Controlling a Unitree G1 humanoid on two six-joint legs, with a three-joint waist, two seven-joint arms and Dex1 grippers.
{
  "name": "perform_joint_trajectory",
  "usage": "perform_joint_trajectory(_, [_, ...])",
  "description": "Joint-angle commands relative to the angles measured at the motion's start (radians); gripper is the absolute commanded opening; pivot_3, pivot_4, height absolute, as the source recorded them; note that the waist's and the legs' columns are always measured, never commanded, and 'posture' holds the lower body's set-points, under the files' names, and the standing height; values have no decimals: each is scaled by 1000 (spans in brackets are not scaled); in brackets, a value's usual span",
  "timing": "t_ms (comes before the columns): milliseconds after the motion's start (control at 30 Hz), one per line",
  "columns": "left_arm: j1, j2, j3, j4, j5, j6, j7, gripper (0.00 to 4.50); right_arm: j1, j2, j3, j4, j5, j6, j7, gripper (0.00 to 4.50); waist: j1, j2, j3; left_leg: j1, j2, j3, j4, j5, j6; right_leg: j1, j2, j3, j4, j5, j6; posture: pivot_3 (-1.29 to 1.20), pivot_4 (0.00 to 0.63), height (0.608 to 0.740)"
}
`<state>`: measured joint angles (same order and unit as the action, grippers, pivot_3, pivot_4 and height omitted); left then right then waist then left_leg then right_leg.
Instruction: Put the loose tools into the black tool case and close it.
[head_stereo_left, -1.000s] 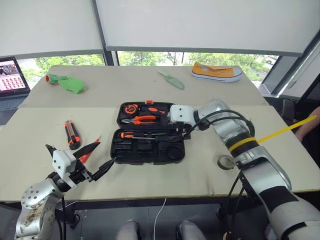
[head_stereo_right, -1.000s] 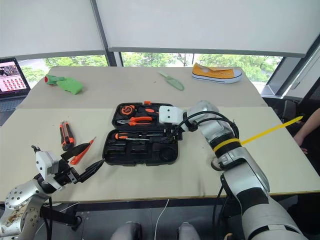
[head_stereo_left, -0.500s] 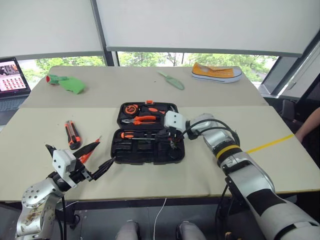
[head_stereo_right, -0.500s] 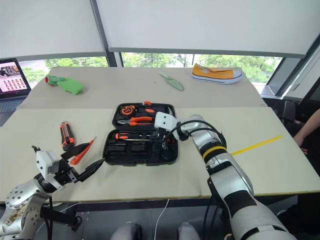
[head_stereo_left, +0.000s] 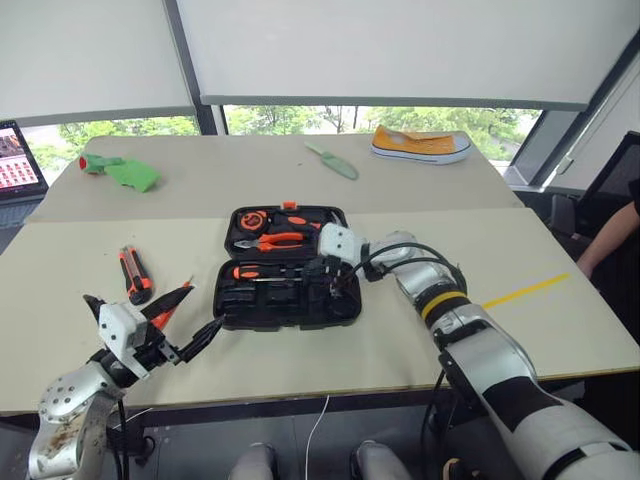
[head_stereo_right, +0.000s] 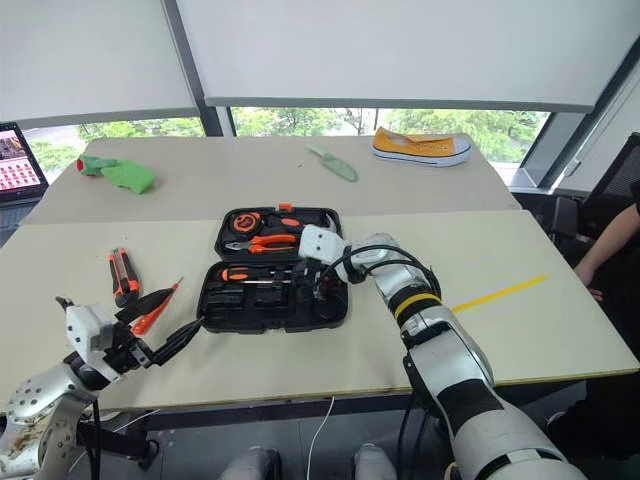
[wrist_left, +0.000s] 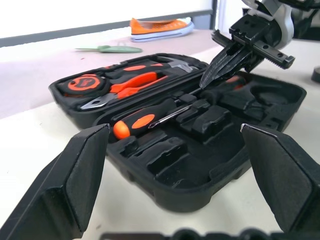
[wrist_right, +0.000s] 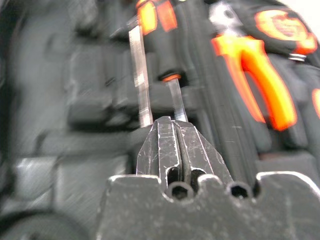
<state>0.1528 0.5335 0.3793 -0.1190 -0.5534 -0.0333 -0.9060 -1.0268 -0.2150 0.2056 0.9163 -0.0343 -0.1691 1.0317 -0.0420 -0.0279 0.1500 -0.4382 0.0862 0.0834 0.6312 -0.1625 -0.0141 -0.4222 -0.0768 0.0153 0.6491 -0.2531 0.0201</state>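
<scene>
Pressing a screwdriver home in the open case

My right pincer (head_stereo_left: 327, 275) is shut tight and empty, its tip over the shafts of the two orange-and-black screwdrivers (wrist_left: 145, 119) lying in the near half of the black tool case (head_stereo_left: 290, 308), which sits open at desk centre. My left pincer (head_stereo_left: 150, 325) hangs spread wide at seven o'clock of the case, holding nothing. The utility knife (head_stereo_left: 131, 275) and slim orange screwdriver (head_stereo_left: 170, 306) lie loose at nine o'clock. I judge these tools light, stiff, slick on the shaft; grip the thicker handles. The case lid looks rigid, best pushed at its far rim.
</scene>
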Motion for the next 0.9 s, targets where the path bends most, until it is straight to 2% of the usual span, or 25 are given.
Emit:
perform_joint_trajectory(33, [66,28,140,-22,-86,48,22,4500,98,-74,-118,-277,183,-27,116,1146,3,0,0,0,0,0,-1,0,0,0,0,0,0,0,0,0,150,740])
perform_joint_trajectory(200, [195,93,301,48,-105,100,11,4500,346,-170,-209,-631,388,14,225,2765,6,-1,0,-1,0,0,-4,-1,-1,0,0,-1,-3,-1,1,0,150,740])
perform_joint_trajectory(233, [214,107,331,80,-99,100,10,4500,394,-187,-221,-681,414,12,236,3308,7,0,0,0,0,0,-5,-1,-1,0,0,-1,-3,-1,1,0,150,740])
perform_joint_trajectory(333, [277,155,421,197,-79,138,30,4500,572,-265,-253,-826,457,49,244,4241,7,-1,0,1,0,0,-4,-1,-1,0,0,-2,-2,-2,0,0,150,740])
perform_joint_trajectory(367, [300,172,436,215,-67,210,85,4500,629,-305,-251,-865,457,81,255,4439,7,-1,0,1,0,0,-4,-1,-2,0,-1,-1,-2,-3,-1,0,150,740])
perform_joint_trajectory(467, [331,200,454,217,-70,272,89,4500,737,-352,-269,-914,444,73,221,4439,6,-3,1,3,0,1,-4,-2,-4,0,-2,-1,-3,-4,-3,0,150,740])
perform_joint_trajectory(600, [291,229,393,48,-105,384,115,4500,797,-364,-307,-966,448,54,155,4439,11,-7,3,7,0,1,-4,-6,-10,-1,-2,-1,-3,-9,-2,0,150,740])
perform_joint_trajectory(767, [124,300,262,-39,-117,650,248,4500,769,-369,-300,-1026,470,82,126,4439,30,-8,3,9,0,1,-4,-5,-13,-1,-3,-1,-3,-6,-3,0,150,740])
perform_joint_trajectory(900, [-30,318,136,-30,-55,792,367,4500,727,-355,-270,-1044,473,102,102,4439,31,-8,3,8,-1,2,-4,-5,-13,0,-2,1,-3,-5,-3,0,150,740])
